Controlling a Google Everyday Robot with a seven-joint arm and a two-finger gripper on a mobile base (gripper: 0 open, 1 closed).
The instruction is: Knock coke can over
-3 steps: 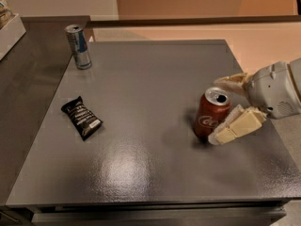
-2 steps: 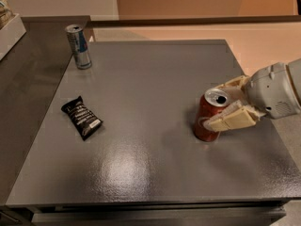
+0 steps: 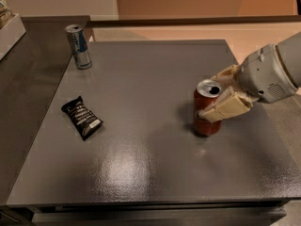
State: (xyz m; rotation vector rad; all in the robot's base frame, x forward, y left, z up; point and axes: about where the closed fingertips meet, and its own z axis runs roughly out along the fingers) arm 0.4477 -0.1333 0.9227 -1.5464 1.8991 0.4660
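Observation:
The coke can [image 3: 205,124] is red with a silver open top and stands upright on the right part of the grey table [image 3: 141,164]. My gripper [image 3: 210,97] reaches in from the right and straddles the can's upper half. One cream finger [image 3: 225,108] lies across the can's front. The other finger [image 3: 226,73] sits behind its top. The fingers are closed against the can.
A slim silver-and-blue can [image 3: 78,46] stands at the table's far left corner. A black snack packet [image 3: 82,117] lies flat on the left side. A white box edge [image 3: 9,29] sits on the counter at far left. The table's right edge runs under my arm.
The near finger has swung up from beside the can's base to lie across its front. The can has shifted slightly left and still stands upright.

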